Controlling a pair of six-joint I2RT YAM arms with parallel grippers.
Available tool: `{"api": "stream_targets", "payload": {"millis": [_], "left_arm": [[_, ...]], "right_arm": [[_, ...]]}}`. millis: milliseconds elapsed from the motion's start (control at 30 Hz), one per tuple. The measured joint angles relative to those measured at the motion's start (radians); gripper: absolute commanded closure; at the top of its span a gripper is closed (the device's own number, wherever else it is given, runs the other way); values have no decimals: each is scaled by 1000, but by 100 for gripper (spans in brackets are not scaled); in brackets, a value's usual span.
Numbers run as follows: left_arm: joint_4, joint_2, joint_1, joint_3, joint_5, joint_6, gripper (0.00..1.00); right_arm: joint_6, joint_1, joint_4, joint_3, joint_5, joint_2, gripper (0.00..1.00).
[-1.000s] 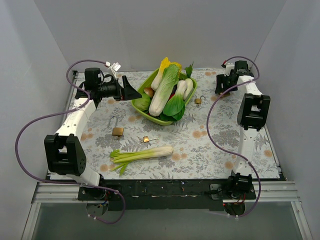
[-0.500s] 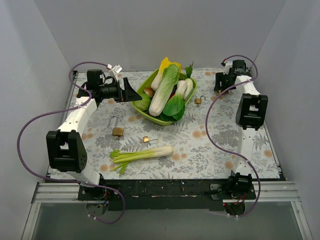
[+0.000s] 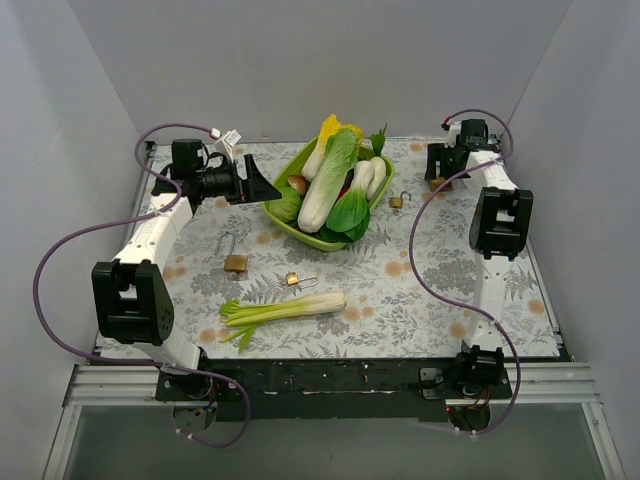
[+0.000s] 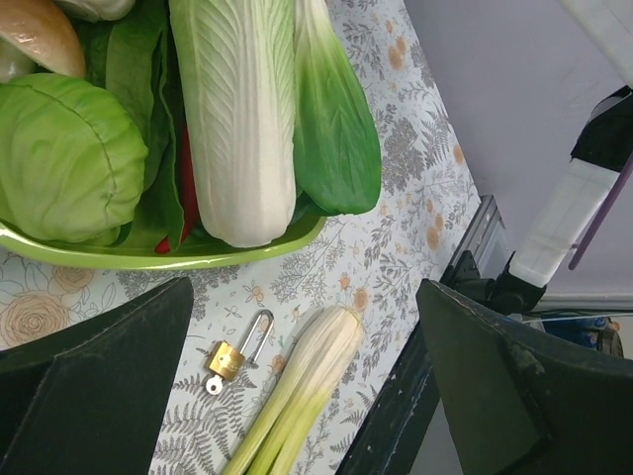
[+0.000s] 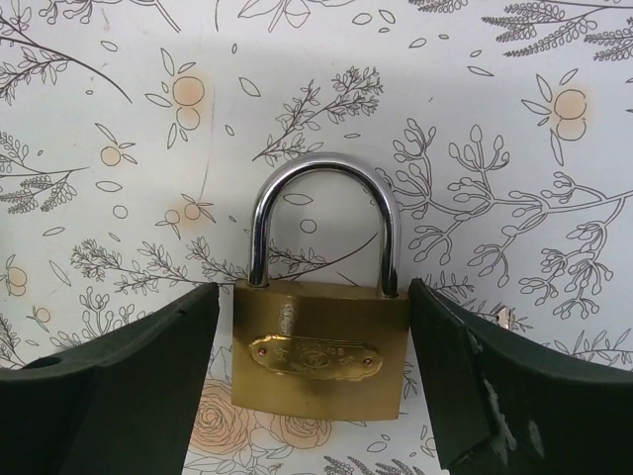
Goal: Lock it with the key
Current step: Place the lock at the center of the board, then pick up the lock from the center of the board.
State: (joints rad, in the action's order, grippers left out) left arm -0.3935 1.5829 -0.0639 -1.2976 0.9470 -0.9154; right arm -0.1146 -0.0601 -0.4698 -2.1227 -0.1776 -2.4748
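A brass padlock (image 5: 321, 341) with its steel shackle down lies flat on the flowered cloth. My right gripper (image 5: 315, 289) is open just above it, one finger on each side of the lock's body, not touching it. This is at the back right of the table, under the right gripper (image 3: 437, 170). A small metal bit (image 5: 504, 317) shows beside the right finger. A small brass padlock (image 4: 229, 358) with a key (image 4: 214, 386) in it lies in the middle (image 3: 297, 279). My left gripper (image 3: 264, 187) is open and empty, held high beside the green basket.
The green basket (image 3: 290, 228) holds cabbage, bok choy and other vegetables. A bunch of celery lies at the front. A long-shackle padlock (image 3: 236, 262) lies at the left. Another small padlock (image 3: 397, 200) lies right of the basket. The back wall is close behind the right gripper.
My right gripper has shifted slightly left at the back right corner. The left arm has shifted slightly and its gripper stays beside the basket.
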Motion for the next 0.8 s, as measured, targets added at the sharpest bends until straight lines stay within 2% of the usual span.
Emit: {"api": "stream_targets", "payload": {"millis": [167, 267, 467, 633, 800], "left_arm": [[-11, 0, 16, 0, -24, -1, 2], [-27, -3, 35, 0, -45, 0, 2], [-91, -42, 153, 0, -116, 16, 2], [-168, -117, 188, 4, -249, 64, 2], [-198, -250, 182, 71, -377, 66, 2]], "right_arm": [[8, 2, 2, 0, 2, 0, 13], [7, 2, 2, 0, -5, 2, 7], [-21, 2, -1, 10, -8, 64, 5], [-88, 2, 13, 48, -35, 233, 3], [-143, 2, 109, 233, -105, 554, 2]]}}
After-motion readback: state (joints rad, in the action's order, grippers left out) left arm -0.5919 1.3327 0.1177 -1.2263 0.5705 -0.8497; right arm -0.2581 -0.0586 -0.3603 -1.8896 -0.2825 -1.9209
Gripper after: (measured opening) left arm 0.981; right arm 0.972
